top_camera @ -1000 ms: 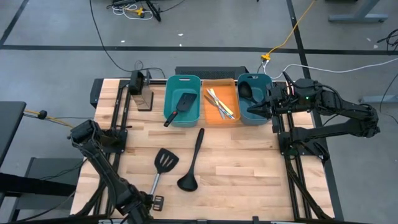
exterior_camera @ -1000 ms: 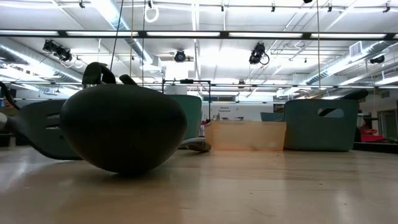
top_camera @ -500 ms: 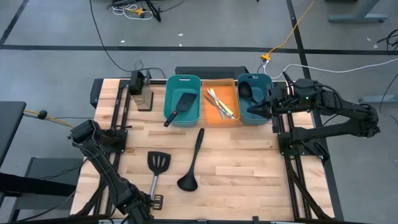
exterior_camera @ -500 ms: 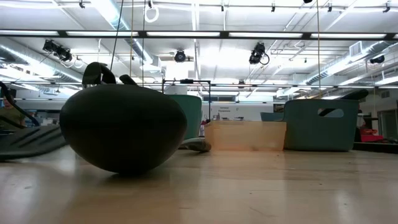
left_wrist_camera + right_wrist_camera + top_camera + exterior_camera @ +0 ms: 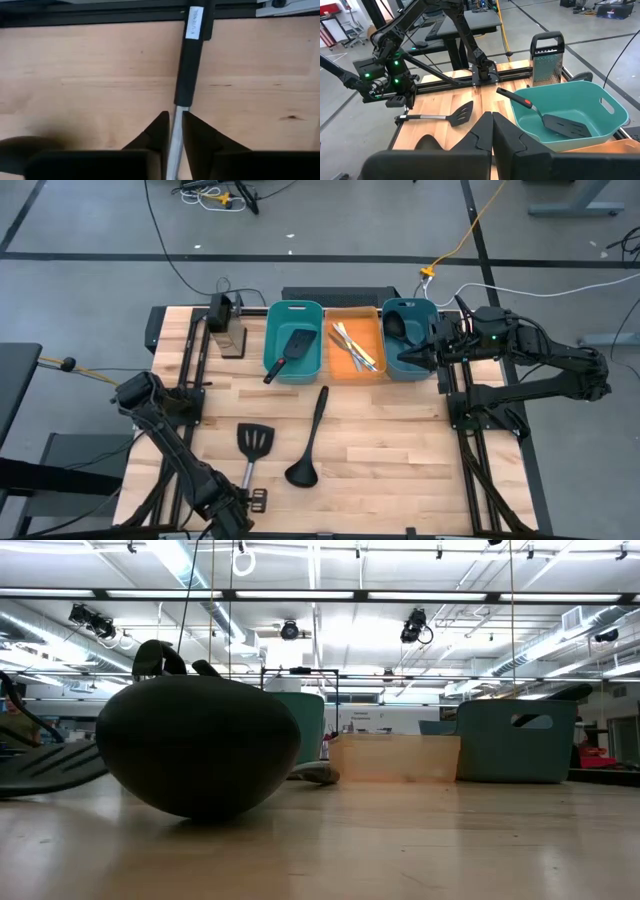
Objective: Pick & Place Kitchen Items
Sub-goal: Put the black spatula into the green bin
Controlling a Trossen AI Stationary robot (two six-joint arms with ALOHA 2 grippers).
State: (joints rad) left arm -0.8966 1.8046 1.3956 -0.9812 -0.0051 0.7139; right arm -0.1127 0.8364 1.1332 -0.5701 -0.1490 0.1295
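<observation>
Left gripper [image 5: 247, 502] low at the near edge of the table [image 5: 390, 450], fingers [image 5: 159, 131] hanging clear above the metal shank of a black slotted spatula [image 5: 250, 450], not touching it. Spatula lying flat on the wood, slotted head toward the bins, black grip end with a white label at the table edge in the left wrist view. Just beside it, toward the right arm, a black ladle [image 5: 305, 442] resting on the table, bowl near, handle slanting up toward the bins; bowl looming large and dark in the low view [image 5: 198, 745].

Right gripper [image 5: 408, 354] clenched shut, nothing between the fingers, hovering at the far right teal bin [image 5: 407, 308].

Along the far edge of the table, three bins side by side: left teal bin [image 5: 294, 310] holding a second black spatula [image 5: 290, 350], its handle leaning out over the near rim; middle orange bin [image 5: 352, 367] holding a bundle of thin yellow, white and teal sticks [image 5: 353, 343]; right teal bin with a dark rounded utensil inside, kind unclear. Metal box grater [image 5: 231, 338] standing left of the bins, near the table's far left corner.
</observation>
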